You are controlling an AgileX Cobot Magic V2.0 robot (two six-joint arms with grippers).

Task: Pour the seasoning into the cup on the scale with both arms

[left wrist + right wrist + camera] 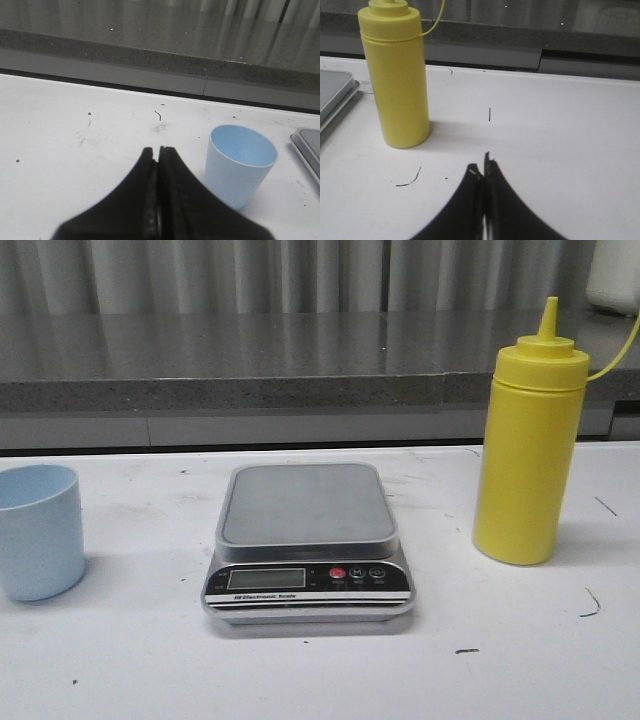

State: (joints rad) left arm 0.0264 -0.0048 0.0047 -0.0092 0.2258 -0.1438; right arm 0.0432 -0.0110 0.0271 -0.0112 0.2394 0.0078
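While both grippers sat pinched shut and empty, your left gripper [158,150] lay nearest the upright pale blue plastic cup [38,530] to the left of the scale.

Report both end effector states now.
Left end effector: closed, holding nothing.
Right end effector: closed, holding nothing.

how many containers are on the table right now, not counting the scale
2. The pale blue cup stands on the table, left of the scale. The yellow seasoning bottle stands upright to the scale's right. Nothing sits on the scale's platform; no others show in any view.
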